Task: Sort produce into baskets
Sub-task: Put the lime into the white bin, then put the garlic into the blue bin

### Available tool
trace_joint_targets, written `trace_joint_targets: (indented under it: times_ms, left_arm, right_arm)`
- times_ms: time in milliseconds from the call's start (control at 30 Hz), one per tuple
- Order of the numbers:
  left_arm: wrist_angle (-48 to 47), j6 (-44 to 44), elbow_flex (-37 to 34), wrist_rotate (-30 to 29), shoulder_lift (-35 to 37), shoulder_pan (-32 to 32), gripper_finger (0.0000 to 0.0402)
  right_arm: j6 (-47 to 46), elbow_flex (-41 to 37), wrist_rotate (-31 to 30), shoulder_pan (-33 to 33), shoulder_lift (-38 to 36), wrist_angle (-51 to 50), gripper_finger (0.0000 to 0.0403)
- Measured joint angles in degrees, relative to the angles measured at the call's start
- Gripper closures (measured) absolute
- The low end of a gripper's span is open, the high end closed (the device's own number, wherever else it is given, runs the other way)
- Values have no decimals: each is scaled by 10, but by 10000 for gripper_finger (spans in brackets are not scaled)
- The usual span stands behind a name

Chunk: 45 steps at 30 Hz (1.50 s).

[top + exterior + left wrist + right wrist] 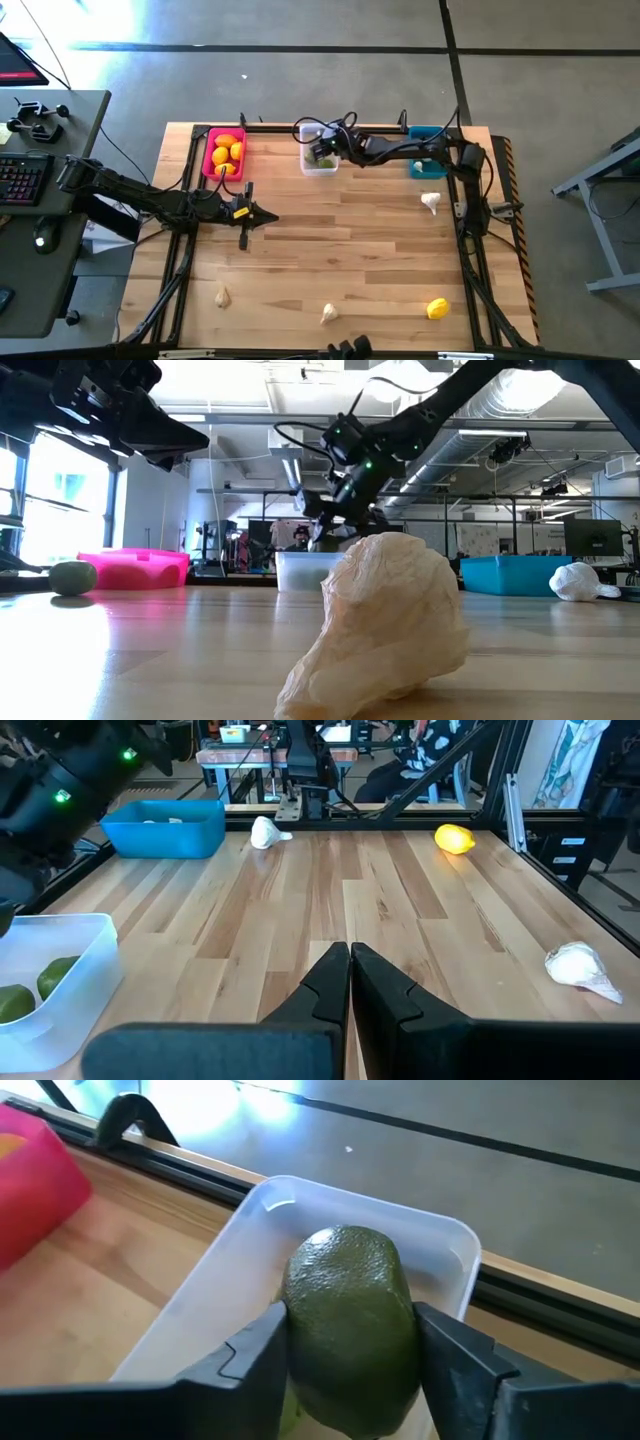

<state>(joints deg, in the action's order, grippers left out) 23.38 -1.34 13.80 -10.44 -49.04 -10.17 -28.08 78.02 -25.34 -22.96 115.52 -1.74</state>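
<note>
Green lime (350,1330) pinched in right gripper (350,1350), hanging straight over clear bin (450,1245), so drop is directly down. Left gripper (243,213) clenched empty, mid-table, closer to pink bin (208,160).

Pale wooden plank tabletop (340,250) with a smooth satin sheen; clear bin (300,1210) of glossy translucent plastic; lime (350,1325) finely pebbled, dull green; garlic bulb (385,620) papery, wrinkled.
</note>
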Motion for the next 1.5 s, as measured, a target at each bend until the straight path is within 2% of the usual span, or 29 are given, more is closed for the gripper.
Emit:
trace_joint_targets:
  times_ms: [267, 467, 633, 767, 1000, 1133, 1233, 1300, 1500]
  left_arm:
    - [0, 0, 0, 0, 0, 0, 401]
    - [0, 0, 0, 0, 0, 0, 401]
    - [0, 0, 0, 0, 0, 0, 401]
    - [0, 0, 0, 0, 0, 0, 401]
    - [0, 0, 0, 0, 0, 0, 401]
    - [0, 0, 0, 0, 0, 0, 401]
    - [0, 0, 0, 0, 0, 0, 401]
    - [0, 0, 0, 0, 0, 0, 401]
    - [-13, -5, 0, 0, 0, 0, 401]
  right_arm:
    - [-5, -1, 8, -7, 0, -10, 216]
    - [-15, -1, 64, -7, 7, -14, 249]
    - [7, -1, 73, 5, 24, -6, 256]
    - [6, -1, 57, 11, 32, -10, 234]
    - [29, -1, 33, 15, 31, -11, 174]
    - [43, -1, 40, 21, 18, -11, 165]
    - [47, -1, 39, 29, 2, -8, 181]
    - [63, -1, 33, 37, -8, -10, 205]
    - [176, -1, 59, 93, -26, -64, 333]
